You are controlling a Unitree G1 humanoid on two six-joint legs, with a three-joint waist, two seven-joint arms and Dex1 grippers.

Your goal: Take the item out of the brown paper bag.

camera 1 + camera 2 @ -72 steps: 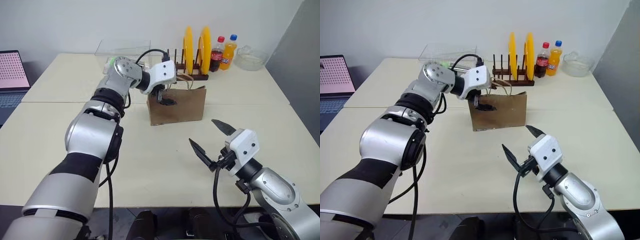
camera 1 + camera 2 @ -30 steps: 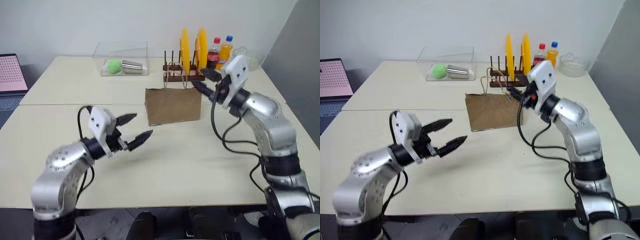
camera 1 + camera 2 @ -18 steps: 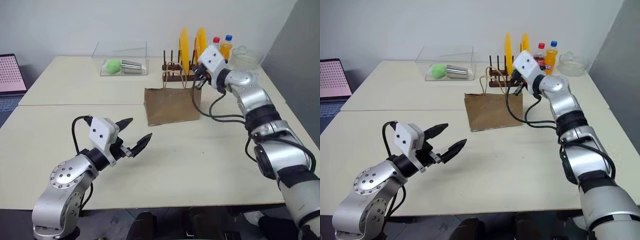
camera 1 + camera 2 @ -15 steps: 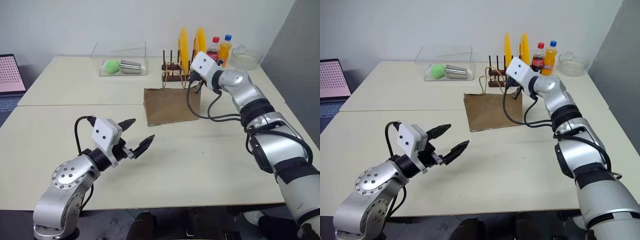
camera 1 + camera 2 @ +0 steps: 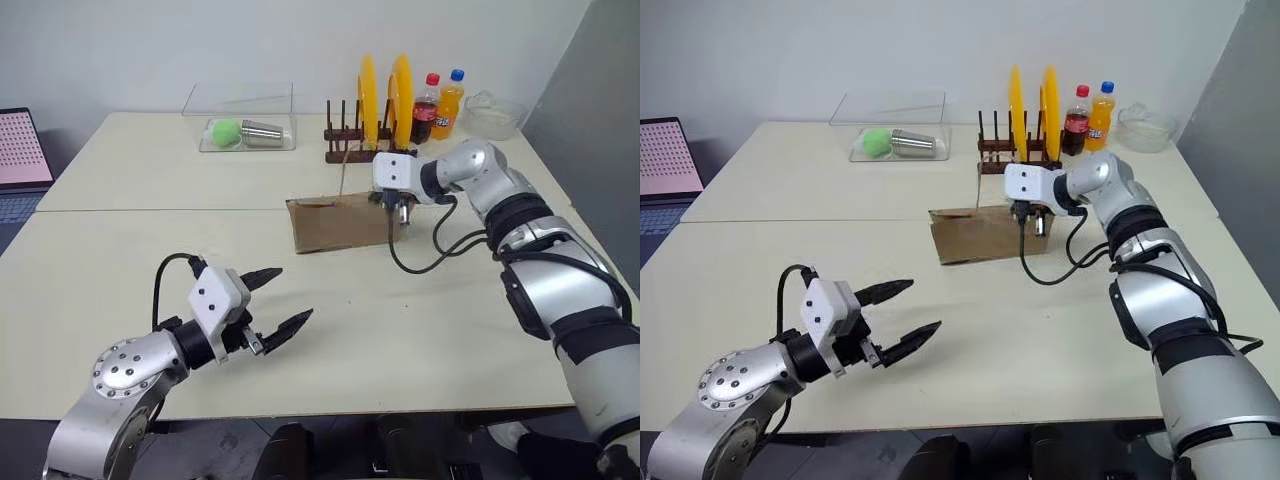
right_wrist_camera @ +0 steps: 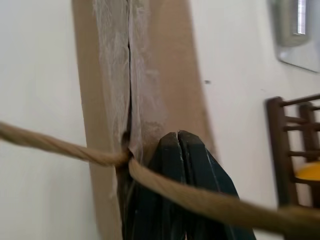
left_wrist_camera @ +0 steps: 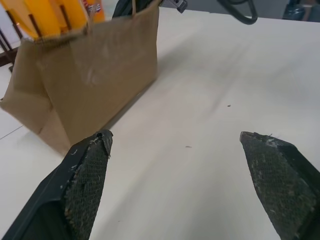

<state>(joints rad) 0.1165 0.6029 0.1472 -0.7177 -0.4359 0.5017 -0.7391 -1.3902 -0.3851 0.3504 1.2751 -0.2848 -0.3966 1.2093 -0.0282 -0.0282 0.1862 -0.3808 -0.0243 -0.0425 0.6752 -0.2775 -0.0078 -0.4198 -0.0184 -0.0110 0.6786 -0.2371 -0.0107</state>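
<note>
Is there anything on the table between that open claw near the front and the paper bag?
Nothing: in both eye views the table is bare between the open left gripper and the brown paper bag; the left wrist view shows the same.

Silver arms, white wrists, black cables, black-fingered hands.

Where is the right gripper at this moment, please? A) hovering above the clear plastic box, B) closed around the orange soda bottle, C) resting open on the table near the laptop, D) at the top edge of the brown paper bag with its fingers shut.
D: the right gripper sits shut at the rim of the brown paper bag, beside its tan handle.
</note>
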